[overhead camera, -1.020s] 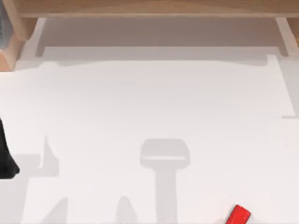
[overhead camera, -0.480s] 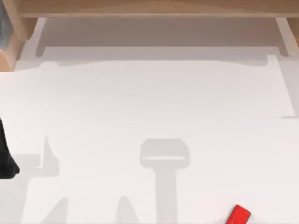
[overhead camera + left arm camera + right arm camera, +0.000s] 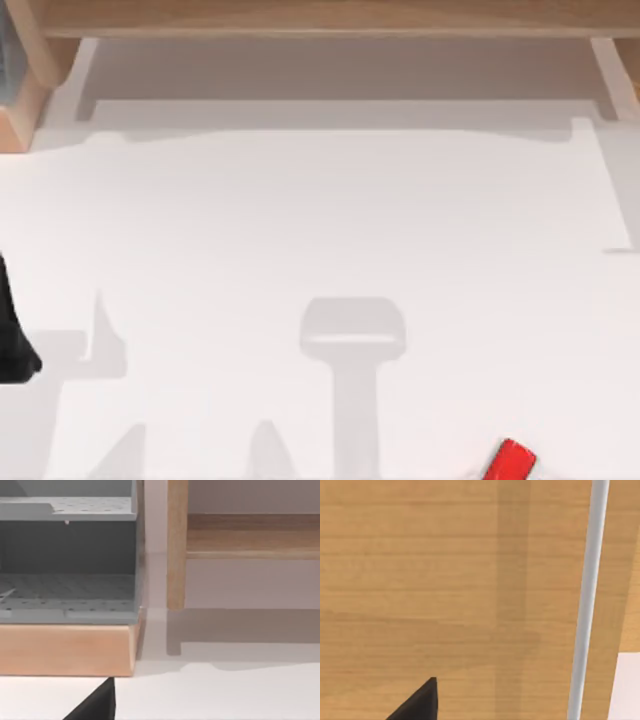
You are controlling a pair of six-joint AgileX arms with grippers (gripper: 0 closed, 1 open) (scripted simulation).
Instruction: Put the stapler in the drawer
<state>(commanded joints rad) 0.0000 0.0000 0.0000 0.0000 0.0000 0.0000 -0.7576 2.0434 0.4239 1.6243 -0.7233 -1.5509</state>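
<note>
The white desk (image 3: 320,230) takes up most of the top view, with grey shadows of the arms lying across its lower half. Along the upper edge of that frame runs a light wooden frame (image 3: 320,18), with a wooden post coming down in the upper left corner and a pale leg in the upper right.

In the left wrist view, a grey perforated drawer unit (image 3: 67,555) sits at the upper left of the frame on a wooden base (image 3: 67,650). Just beside it a wooden post (image 3: 177,545) stands upright, and a wooden rail (image 3: 252,535) runs from it to the right edge. White desk surface fills the bottom of that frame.

The right wrist view looks onto a wood-grain panel (image 3: 445,580), crossed by a thin pale grey bar (image 3: 587,600) running top to bottom at the right of the frame.

The left arm (image 3: 12,340) is a black shape at the left edge of the top view, lower half. A black tip of the left hand (image 3: 97,705) juts in at the bottom left of the left wrist view; whether it is open or closed I cannot tell. A similar black tip of the right hand (image 3: 420,702) sits at the bottom left of the right wrist view, and there too I cannot tell its state.

The stapler (image 3: 511,461), small, bright red and tilted, lies on the desk at the bottom edge of the top view, right of centre, well apart from the left arm.
</note>
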